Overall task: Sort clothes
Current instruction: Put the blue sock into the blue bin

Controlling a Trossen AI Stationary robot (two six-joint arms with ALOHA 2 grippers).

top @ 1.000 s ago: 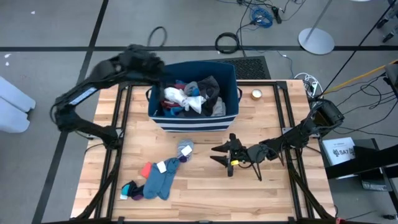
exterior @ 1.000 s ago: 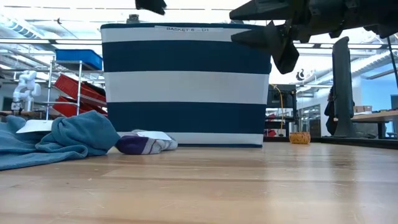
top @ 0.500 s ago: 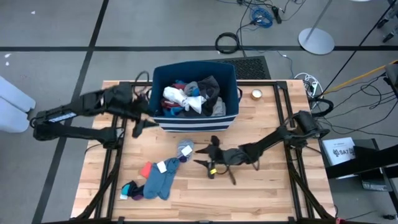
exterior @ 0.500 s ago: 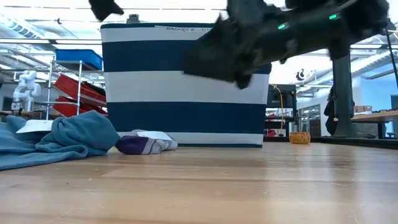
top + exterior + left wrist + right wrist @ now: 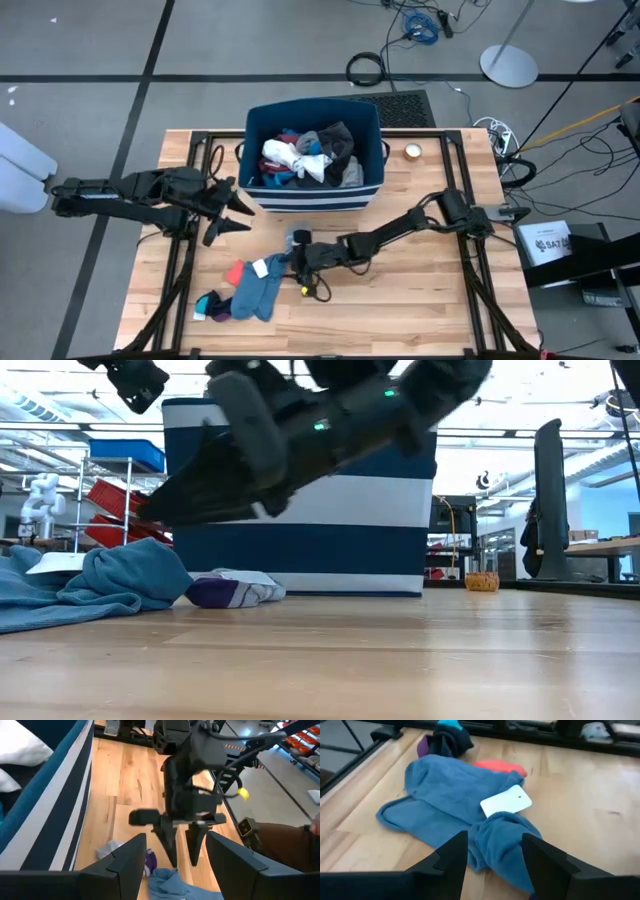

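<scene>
One striped bin point(image 5: 312, 195); one blue garment point(image 5: 255, 292); one red sock point(image 5: 235, 271); two arms.

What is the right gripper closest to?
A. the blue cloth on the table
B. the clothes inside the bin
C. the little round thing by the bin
A. The open right gripper hovers just over the blue cloth on the table, whose end shows between its fingers in the right wrist view, well away from the bin.

Bare table point(image 5: 430, 300) right of the blue garment point(image 5: 256, 292); striped bin point(image 5: 312, 195) blocking behind.
</scene>
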